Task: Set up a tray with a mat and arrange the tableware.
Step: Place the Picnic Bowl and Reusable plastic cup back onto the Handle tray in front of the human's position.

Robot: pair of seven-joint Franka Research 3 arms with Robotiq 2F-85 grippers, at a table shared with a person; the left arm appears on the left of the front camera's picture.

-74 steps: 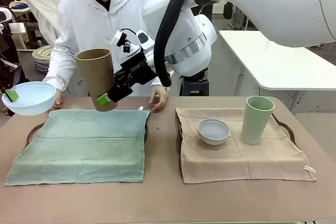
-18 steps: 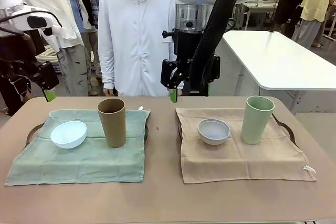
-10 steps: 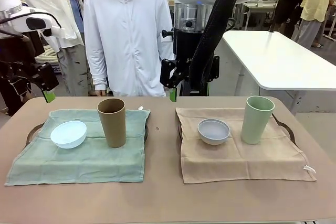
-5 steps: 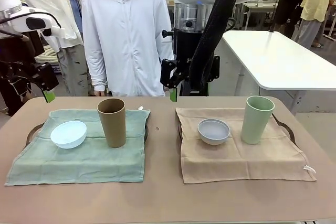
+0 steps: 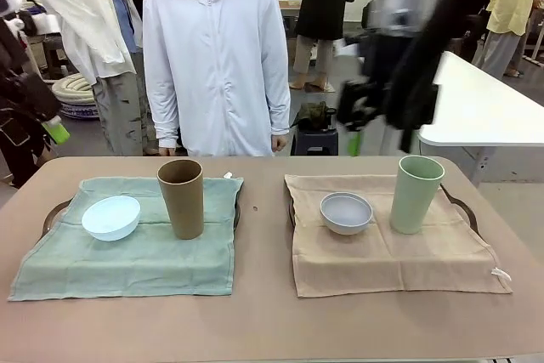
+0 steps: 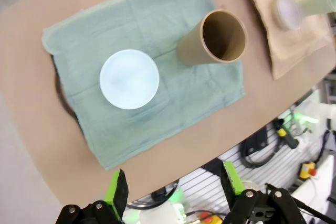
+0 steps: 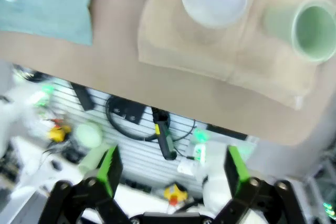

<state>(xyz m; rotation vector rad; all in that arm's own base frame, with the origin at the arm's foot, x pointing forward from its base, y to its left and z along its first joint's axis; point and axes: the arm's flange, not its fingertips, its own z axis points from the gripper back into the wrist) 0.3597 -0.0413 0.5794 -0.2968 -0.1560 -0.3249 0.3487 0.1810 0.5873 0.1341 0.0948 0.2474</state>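
In the front view, left of centre, the pale blue bowl and tan-brown tumbler stood on the green mat; right of centre, the white-grey bowl and pale green tumbler stood on the beige mat. The left gripper, at the bottom of its wrist view, had its jaws spread wide and held nothing. The right gripper, likewise low in its wrist frame, was fully open and empty; a person in a white jacket stood at upper centre.
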